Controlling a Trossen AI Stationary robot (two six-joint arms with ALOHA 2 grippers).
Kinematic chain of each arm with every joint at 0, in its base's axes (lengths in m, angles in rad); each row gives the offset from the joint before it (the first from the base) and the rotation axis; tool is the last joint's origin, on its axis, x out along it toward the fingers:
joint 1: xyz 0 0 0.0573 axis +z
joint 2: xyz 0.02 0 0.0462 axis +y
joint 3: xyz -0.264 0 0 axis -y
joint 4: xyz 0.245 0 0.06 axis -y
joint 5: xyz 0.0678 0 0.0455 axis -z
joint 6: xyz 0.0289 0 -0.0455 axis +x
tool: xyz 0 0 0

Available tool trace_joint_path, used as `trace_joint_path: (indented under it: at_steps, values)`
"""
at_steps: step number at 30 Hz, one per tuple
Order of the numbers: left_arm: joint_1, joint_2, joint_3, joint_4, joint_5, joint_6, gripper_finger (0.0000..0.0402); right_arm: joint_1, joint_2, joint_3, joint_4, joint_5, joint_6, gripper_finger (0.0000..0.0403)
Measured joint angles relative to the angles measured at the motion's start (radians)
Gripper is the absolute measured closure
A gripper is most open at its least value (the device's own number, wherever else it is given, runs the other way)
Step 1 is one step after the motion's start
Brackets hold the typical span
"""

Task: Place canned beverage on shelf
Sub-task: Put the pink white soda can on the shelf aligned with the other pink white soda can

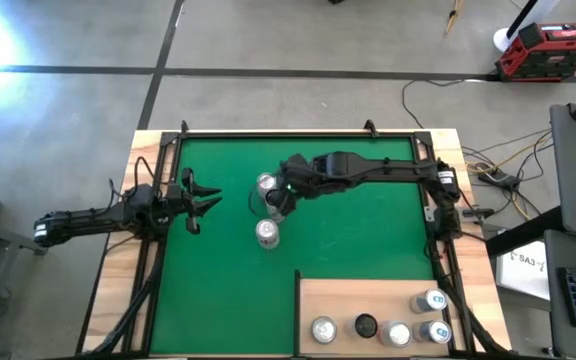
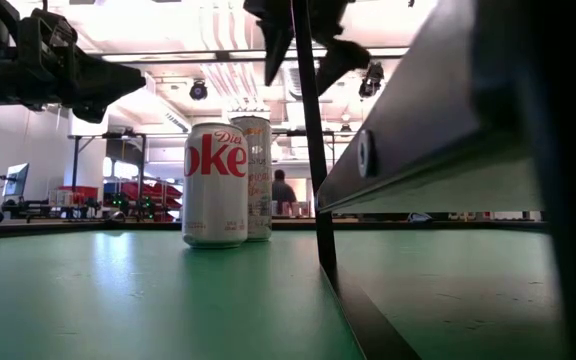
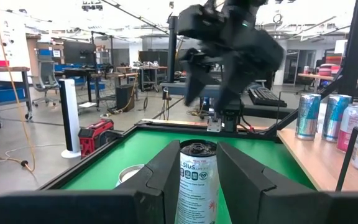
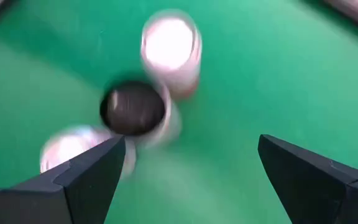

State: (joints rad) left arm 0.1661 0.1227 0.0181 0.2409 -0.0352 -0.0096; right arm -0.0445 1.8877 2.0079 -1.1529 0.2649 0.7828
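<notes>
1. Right claw (image 1: 278,203) hangs over the can cluster on the green mat (image 1: 368,230), just left of mat centre; fingers spread wide, released, holding nothing.
2. Right wrist view: three cans below the claw, a dark-topped can (image 4: 133,107) in the middle, a silver-topped one (image 4: 169,43) touching or just beside it, a third (image 4: 67,146) by the left finger (image 4: 89,168).
3. High view: silver can (image 1: 267,232) stands at 6 o'clock of the claw, another (image 1: 266,183) at 11 o'clock.
4. Low view: Diet Coke can (image 2: 215,184) upright, a second can close behind.
5. Left claw (image 1: 200,205) at 9 o'clock mat edge, fingers parted, empty; open mat between it and the cans.
6. Shelf (image 1: 368,298) at the 5 o'clock corner, four cans along its near edge, a fifth behind them at the right end; rest of far half bare.
7. Open mat at 3 o'clock of the cans up to the black rail.
</notes>
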Motion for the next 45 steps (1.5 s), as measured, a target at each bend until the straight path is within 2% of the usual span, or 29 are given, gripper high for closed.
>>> trace_joint_path:
  at_steps: [4,7,17,27,38,45]
  values:
    - [0.0,0.0,0.0,0.0,0.0,0.0,0.0313,-0.052,0.009,0.0,0.092,0.027,-0.009,0.0044]
    - [0.0,0.0,0.0,0.0,0.0,0.0,0.0313,-0.078,0.027,-0.001,0.099,0.024,0.027,0.0043]
    - [0.0,0.0,0.0,-0.005,0.0,0.0,0.0313,-0.1,0.112,0.023,0.157,0.077,0.108,0.0004]
    - [0.0,0.0,0.0,-0.004,0.0,0.0,0.0313,-0.09,0.165,0.02,0.356,0.067,-0.025,0.0003]
    - [0.0,0.0,0.0,-0.004,0.0,0.0,0.0313,-0.087,0.24,0.032,0.383,0.061,-0.017,0.0003]
    - [0.0,0.0,0.0,-0.003,0.0,0.0,0.0313,-0.087,0.244,0.032,0.382,0.06,-0.022,0.0003]
